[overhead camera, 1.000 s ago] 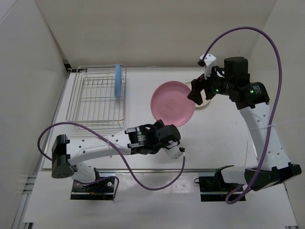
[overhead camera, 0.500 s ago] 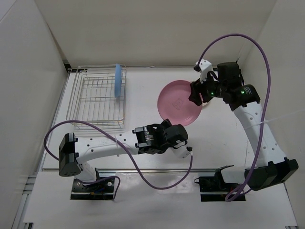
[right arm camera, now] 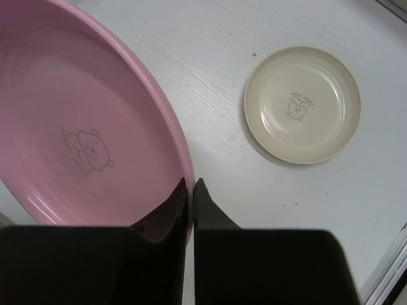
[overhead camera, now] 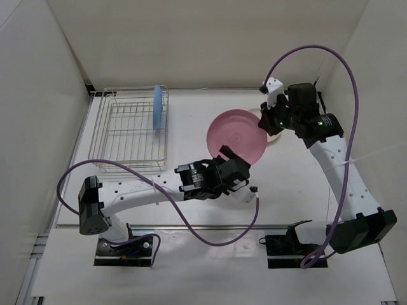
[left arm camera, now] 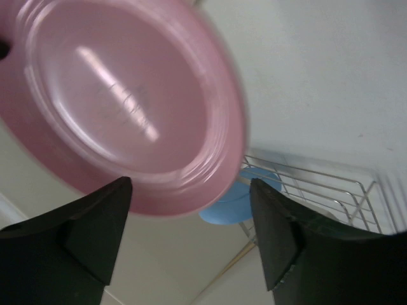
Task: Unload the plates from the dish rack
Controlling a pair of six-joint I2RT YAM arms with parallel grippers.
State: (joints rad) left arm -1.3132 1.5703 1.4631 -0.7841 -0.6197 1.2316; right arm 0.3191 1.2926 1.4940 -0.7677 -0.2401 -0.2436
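- The dish rack (overhead camera: 127, 130) sits on the table (overhead camera: 191, 108), well off to the left of the left claw (overhead camera: 233, 160).
- The light blue plate (overhead camera: 157, 107) stands on edge in the end of the rack nearer the left claw. It is well apart from both claws.
- The left claw has its fingers (left arm camera: 95, 222) spread wide and grips nothing. In its wrist view the lower rim of the pink plate (overhead camera: 235, 136) sits just beyond the gap between the fingertips. Whether the rim touches them cannot be told.
- The pink plate is tilted and lies between the two claws, ahead of the left claw and to the left of the right claw (overhead camera: 263, 124). The face with the small bear print is turned toward the right claw's camera.
- The right claw is clenched on the pink plate's far right rim. Its two fingers are almost together, with the rim pinched between them.
- The cream plate (right arm camera: 302, 105) lies flat and face up on the table, below and just beyond the right claw. In the right wrist view it is clear of the pink plate.
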